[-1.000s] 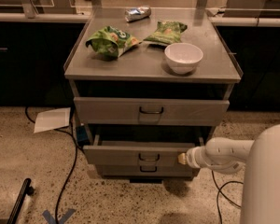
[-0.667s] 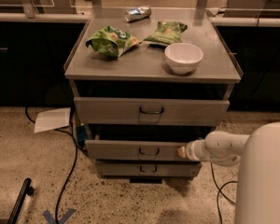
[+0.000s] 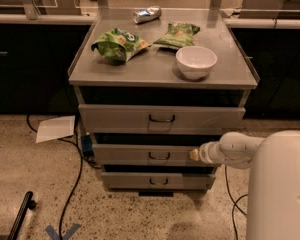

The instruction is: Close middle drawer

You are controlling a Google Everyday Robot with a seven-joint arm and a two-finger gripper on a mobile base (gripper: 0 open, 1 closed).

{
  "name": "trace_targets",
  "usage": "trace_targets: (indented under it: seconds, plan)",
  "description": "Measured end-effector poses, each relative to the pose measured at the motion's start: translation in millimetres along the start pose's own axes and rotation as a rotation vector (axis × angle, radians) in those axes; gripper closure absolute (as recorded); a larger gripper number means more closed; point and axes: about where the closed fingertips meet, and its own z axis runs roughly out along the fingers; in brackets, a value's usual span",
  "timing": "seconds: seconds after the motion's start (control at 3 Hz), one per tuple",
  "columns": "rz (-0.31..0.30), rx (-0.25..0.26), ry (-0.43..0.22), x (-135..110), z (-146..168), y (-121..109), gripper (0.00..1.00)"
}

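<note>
End effector: my end effector (image 3: 194, 154) is at the right part of the middle drawer (image 3: 140, 154), level with its front. It shows only as a small pale tip. I cannot tell whether it is wide, narrow or holding anything.
Contact: the tip looks to be against the drawer front, but I cannot say for sure that it touches.
Middle drawer: second of three in the grey cabinet, with its dark loop handle (image 3: 159, 156) at the centre. A dark strip shows above the front. I cannot tell whether it is fully in.
Top drawer (image 3: 120, 118): taller front, just above.
Bottom drawer (image 3: 125, 180): narrower front, just below, with its underside in shadow.
My arm (image 3: 232, 150): reaches in from the right, and the white body (image 3: 280, 184) is cut off by the frame edge.
Worktop (image 3: 140, 71): carries a white bowl (image 3: 196, 61), two green snack bags (image 3: 119, 44) (image 3: 177, 34) and a silvery packet (image 3: 147, 14) whose label I cannot read.
Floor: a sheet of paper (image 3: 55, 129) lies left of the cabinet, with a cable (image 3: 72, 184) running past it.
</note>
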Motion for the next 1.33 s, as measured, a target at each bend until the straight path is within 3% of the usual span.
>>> trace_targets:
  seconds: [0.33, 0.67, 1.0, 1.33]
  plan:
    - [0.000, 0.000, 0.000, 3, -2, 1, 1.00]
    - [0.090, -0.051, 0.041, 46, -17, 14, 1.00]
    - [0.192, -0.075, 0.038, 88, -48, 32, 1.00]
    - [0.196, -0.083, 0.051, 99, -48, 36, 0.81]
